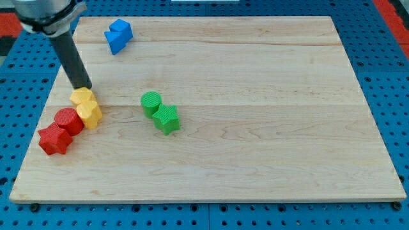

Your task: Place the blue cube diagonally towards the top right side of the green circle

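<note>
The blue cube (118, 35), touching a blue triangle, lies near the view's top left of the wooden board (255, 128). The green circle (151, 102) sits left of centre, touching a green star (167, 119) at its lower right. My tip (83, 87) is at the view's left, just above the upper yellow block (83, 97). It is well below and left of the blue cube, and left of the green circle.
A second yellow block (91, 114) touches the upper one. A red cylinder (68, 121) and a red star (54, 139) lie beside them near the board's left edge. A blue pegboard (383, 57) surrounds the board.
</note>
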You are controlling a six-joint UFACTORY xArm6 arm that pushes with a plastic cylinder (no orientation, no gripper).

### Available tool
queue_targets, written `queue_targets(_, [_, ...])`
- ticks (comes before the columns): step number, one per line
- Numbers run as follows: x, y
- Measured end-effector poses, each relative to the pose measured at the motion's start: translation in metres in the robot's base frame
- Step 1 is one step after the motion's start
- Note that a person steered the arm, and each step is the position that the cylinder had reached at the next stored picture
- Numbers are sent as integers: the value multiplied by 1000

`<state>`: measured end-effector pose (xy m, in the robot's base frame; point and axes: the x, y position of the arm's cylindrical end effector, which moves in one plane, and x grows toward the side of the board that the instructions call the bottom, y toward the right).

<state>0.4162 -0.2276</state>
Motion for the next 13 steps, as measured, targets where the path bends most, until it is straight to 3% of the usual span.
queue_targets(2, [-4,17])
queue_targets(5, [-118,-36])
queue_targets(6, [-168,-35])
queue_targets(7, [-186,8])
queue_targets(9, [-184,140])
queue_targets(10, [-150,175])
queue_targets(11, [-119,152])
queue_targets(12, [-141,144])
queue_targets(13, [-115,111])
